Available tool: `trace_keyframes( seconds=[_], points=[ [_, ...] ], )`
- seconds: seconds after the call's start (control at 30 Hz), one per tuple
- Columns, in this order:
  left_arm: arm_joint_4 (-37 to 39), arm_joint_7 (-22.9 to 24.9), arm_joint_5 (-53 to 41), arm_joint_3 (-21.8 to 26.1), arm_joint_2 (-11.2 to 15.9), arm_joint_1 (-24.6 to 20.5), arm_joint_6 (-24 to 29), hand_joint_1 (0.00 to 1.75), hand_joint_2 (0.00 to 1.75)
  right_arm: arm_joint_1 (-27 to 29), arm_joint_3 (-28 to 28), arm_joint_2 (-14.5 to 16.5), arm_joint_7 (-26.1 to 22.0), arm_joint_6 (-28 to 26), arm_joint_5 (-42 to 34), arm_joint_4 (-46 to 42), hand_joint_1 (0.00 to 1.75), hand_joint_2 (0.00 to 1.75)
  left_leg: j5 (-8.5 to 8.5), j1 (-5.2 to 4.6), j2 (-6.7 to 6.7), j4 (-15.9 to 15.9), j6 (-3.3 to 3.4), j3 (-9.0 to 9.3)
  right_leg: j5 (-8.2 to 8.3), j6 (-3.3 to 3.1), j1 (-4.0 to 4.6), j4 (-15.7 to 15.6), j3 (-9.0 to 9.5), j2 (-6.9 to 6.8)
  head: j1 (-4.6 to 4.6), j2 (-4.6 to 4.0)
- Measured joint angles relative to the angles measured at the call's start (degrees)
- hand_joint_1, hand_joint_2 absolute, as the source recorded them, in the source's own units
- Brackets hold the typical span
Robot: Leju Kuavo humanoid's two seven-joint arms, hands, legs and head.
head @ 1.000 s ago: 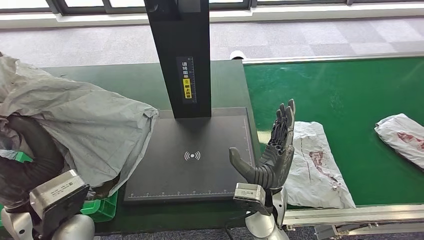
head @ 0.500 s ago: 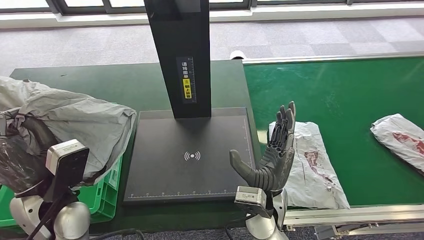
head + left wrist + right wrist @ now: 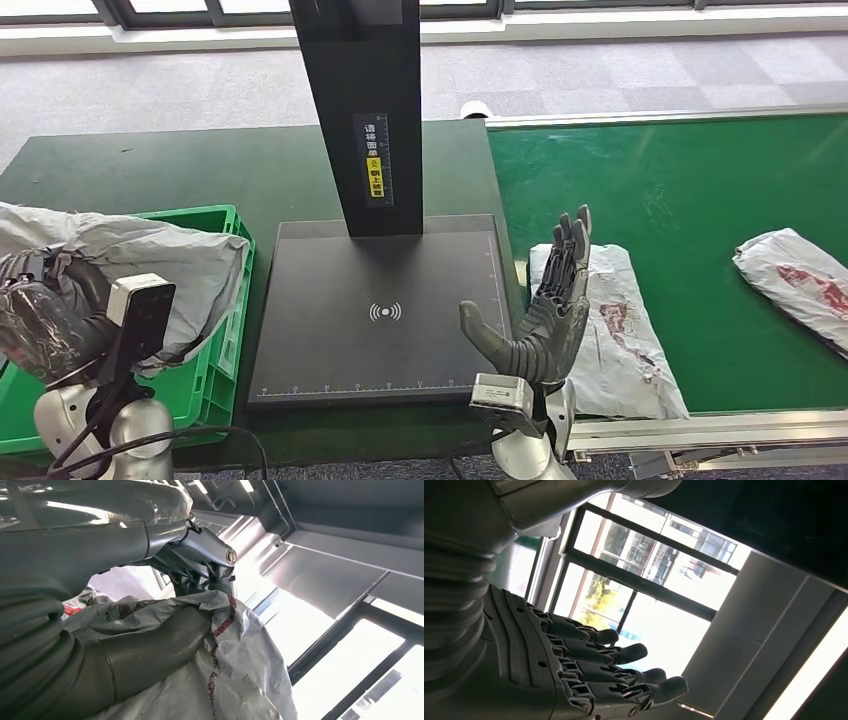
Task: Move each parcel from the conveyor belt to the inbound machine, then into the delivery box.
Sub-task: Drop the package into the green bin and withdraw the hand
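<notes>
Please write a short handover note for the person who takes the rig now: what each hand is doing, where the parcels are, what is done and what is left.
Left hand: holds a crumpled grey plastic parcel over the green plastic delivery crate; not released.
Right hand: open, holds nothing, raised upright at the belt's near left edge.
On the green conveyor belt: a flat white plastic parcel with red print just beside the right hand, and a second white parcel near the right edge.
Black scanner plate of the inbound machine: nothing lies on it.
Left: drop the grey parcel into the crate, then scan and box both belt parcels.

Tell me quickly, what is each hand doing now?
Left hand: holds the grey parcel over the green box.
Right hand: open, empty.
</notes>
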Motion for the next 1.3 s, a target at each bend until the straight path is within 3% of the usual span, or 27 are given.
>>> trace_keyframes(
  seconds=[0.17, 0.2, 0.3, 0.33, 0.7, 1.3],
  points=[
    [1.4, 0.5, -0.4, 0.8, 0.0, 0.0, 0.0, 1.75, 1.75, 0.0, 0.0, 0.0, 0.0, 0.0, -0.4, 0.0, 0.00, 1.75, 0.00, 0.00, -0.01, 0.0, 0.00, 0.00, 0.00, 0.00, 0.01, 0.0, 0.00, -0.01, 0.00, 0.00],
    [1.6, 0.5, -0.4, 0.9, 0.0, -0.1, 0.0, 1.65, 1.75, 0.0, 0.0, 0.0, 0.0, 0.0, -0.4, 0.0, 0.00, 1.75, 0.00, 0.00, -0.01, 0.0, 0.00, 0.00, 0.00, 0.00, 0.01, 0.0, 0.00, -0.01, 0.00, 0.00],
    [2.2, 0.8, -0.6, 0.9, 0.0, -0.1, 0.0, 0.34, 1.75, 0.0, 0.0, 0.0, 0.0, 0.0, -0.5, 0.0, 0.00, 1.75, 0.00, 0.00, -0.01, 0.0, 0.00, 0.00, 0.00, 0.00, 0.01, 0.0, 0.00, -0.01, 0.00, 0.00],
    [2.3, 0.9, -0.7, 1.0, 0.0, -0.1, 0.0, 0.00, 1.75, 0.0, 0.0, 0.0, 0.0, 0.0, -0.6, 0.0, 0.00, 1.75, 0.00, 0.00, -0.01, 0.0, 0.00, 0.00, 0.00, 0.00, 0.01, 0.0, 0.00, -0.01, 0.00, 0.00],
    [2.4, -2.2, 4.1, 4.0, 0.0, -0.1, 0.0, 0.00, 1.75, -0.1, 0.0, 0.0, 0.0, 0.0, -1.4, 0.6, 0.00, 1.75, 0.00, 0.00, -0.02, 0.0, 0.00, 0.00, 0.00, 0.00, 0.01, 0.0, 0.02, -0.02, -0.01, 0.00],
    [0.8, -2.9, 5.4, 5.7, 0.0, -0.1, 0.1, 0.00, 1.75, -0.2, 0.0, 0.0, 0.0, 0.0, 0.0, 1.5, 0.00, 1.75, 0.00, 0.00, -0.04, 0.0, 0.00, 0.01, 0.00, 0.00, 0.01, 0.0, 0.04, -0.04, 0.00, 0.00]
  ],
)
